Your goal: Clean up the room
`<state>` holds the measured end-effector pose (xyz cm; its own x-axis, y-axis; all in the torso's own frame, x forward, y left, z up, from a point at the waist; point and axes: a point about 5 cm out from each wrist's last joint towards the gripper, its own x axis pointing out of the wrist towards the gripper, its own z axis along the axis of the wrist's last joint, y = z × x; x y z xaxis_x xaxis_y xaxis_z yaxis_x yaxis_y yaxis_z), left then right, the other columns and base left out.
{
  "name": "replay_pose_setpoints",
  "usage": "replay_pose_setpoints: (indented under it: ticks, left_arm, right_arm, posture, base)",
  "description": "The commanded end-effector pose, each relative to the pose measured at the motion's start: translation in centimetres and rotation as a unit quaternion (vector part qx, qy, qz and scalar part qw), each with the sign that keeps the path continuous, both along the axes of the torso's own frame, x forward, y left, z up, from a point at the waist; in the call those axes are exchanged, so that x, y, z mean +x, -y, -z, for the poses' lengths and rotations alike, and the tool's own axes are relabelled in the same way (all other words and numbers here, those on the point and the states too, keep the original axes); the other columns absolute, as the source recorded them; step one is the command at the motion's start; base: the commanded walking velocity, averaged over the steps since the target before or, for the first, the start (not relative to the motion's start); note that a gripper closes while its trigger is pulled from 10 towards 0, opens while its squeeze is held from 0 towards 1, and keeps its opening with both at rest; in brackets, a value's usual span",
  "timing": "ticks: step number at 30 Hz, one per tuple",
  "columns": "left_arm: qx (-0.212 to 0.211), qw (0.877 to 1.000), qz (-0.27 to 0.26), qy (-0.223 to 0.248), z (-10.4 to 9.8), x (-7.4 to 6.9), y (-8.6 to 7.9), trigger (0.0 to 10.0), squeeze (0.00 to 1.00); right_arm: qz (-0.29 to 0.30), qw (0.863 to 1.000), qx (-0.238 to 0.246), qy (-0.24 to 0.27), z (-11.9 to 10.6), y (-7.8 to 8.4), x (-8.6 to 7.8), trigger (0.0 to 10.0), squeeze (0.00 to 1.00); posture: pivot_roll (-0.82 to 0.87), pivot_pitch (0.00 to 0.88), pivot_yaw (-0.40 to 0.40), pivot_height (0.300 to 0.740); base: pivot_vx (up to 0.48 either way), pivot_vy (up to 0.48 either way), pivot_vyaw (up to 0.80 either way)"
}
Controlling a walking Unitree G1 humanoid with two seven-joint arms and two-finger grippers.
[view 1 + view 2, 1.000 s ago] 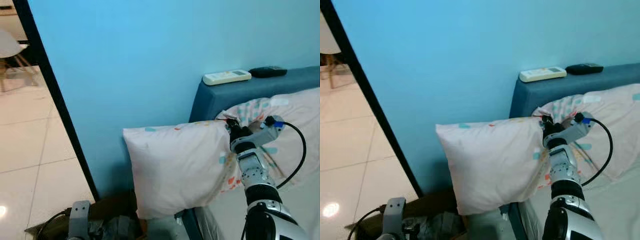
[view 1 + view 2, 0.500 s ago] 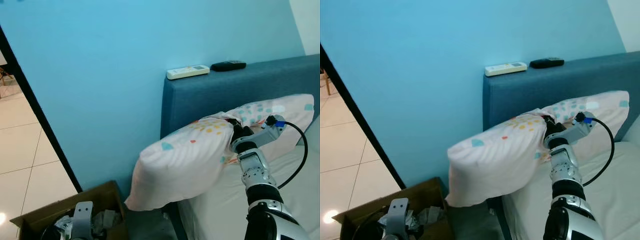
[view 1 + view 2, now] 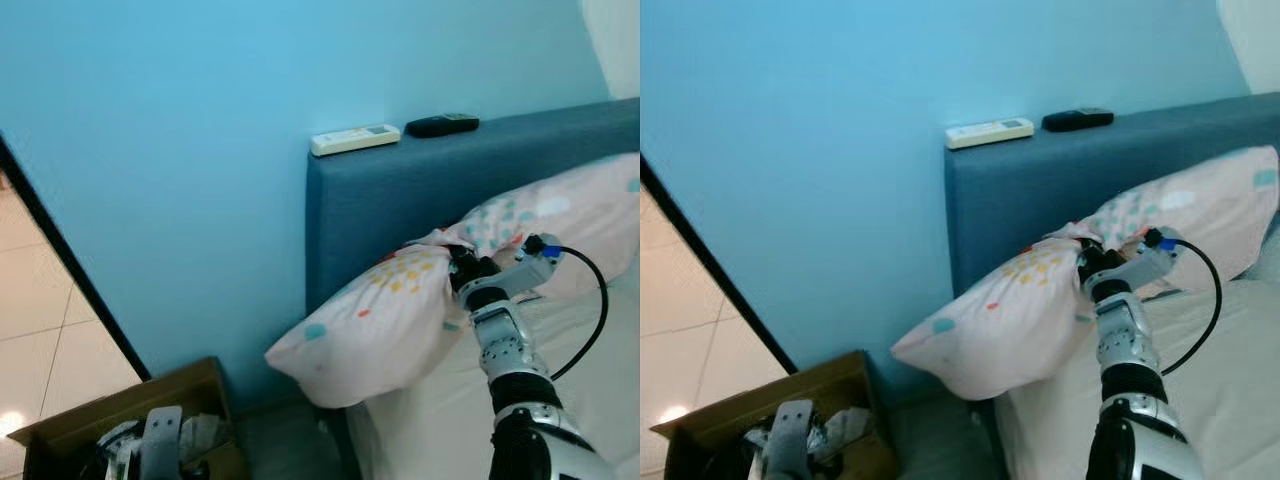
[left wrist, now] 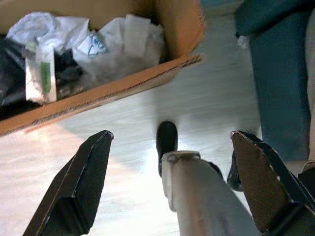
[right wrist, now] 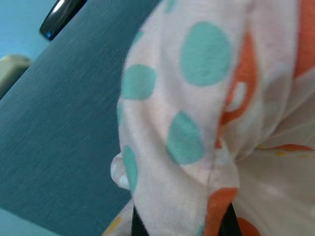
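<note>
The right claw [image 3: 462, 268] is closed on the middle of the pillow's upper edge, and the cloth is bunched between its black fingers [image 5: 224, 219]. The pillow is pale pink with coloured dots. It lies at the head end of the bed [image 3: 440, 430], and one end hangs out over the bed's edge, above the floor. Its held edge is just in front of the blue headboard [image 3: 400, 200]. Its other end leans against the headboard, to the right of the right claw.

On top of the headboard lie a white remote [image 3: 355, 139] and a black remote [image 3: 442, 125], near each other but apart. Behind them is the blue wall [image 3: 200, 150].

The left claw [image 4: 177, 172] hangs low over the pale floor [image 4: 123, 132] with its fingers wide open and nothing between them. Near it on the floor stands a cardboard box [image 3: 120, 405], beside the bed. In the box there are crumpled white papers [image 4: 123, 44] and something black.
</note>
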<state>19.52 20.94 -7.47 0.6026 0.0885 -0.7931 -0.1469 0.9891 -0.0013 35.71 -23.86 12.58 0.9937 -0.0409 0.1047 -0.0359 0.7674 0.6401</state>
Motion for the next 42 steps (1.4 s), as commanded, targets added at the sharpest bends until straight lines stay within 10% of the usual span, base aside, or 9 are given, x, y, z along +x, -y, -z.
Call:
replay_pose_setpoints:
  ticks: [1,10,13,24,30,42]
  left_arm:
    - [0.005,1.000,-0.006,-0.006,0.2,-0.4,-0.4,10.0,0.00]
    - [0.007,1.000,-0.002,-0.004,0.1,-0.4,-0.5,10.0,0.00]
    - [0.009,1.000,0.001,-0.002,0.1,-0.5,-0.7,10.0,0.00]
    - [0.015,1.000,0.005,-0.003,0.2,-1.1,-1.4,10.0,0.00]
    - [0.042,0.999,0.014,-0.030,0.8,-4.6,-4.6,10.0,0.00]
    - [0.064,0.997,0.027,-0.032,0.4,-7.6,-7.6,10.0,0.00]
  right_arm:
    - [-0.010,0.999,-0.011,0.037,-1.5,-0.5,0.5,10.0,0.00]
    - [-0.019,0.999,-0.015,0.027,-0.9,-0.5,0.5,10.0,0.00]
    - [0.037,0.999,-0.034,-0.019,-0.3,2.6,0.1,10.0,0.00]
    - [0.095,0.993,-0.044,-0.050,-0.7,6.2,-0.8,10.0,0.00]
    - [0.165,0.981,-0.066,-0.079,-2.6,11.3,-2.2,10.0,0.00]
    - [0.133,0.988,-0.061,-0.054,-4.9,10.4,-0.6,10.0,0.00]
  posture:
    - [0.05,0.000,-0.026,0.740]
    - [0.06,0.000,-0.021,0.740]
    - [0.07,0.004,-0.017,0.740]
    - [0.10,0.053,-0.001,0.740]
    - [0.16,0.176,0.038,0.740]
    - [0.22,0.295,0.062,0.740]
  base:
    - [0.000,0.000,0.00]
    - [0.000,0.000,0.00]
    - [0.000,0.000,0.00]
    - [0.000,0.000,0.00]
    - [0.000,0.000,0.00]
    - [0.000,0.000,0.00]
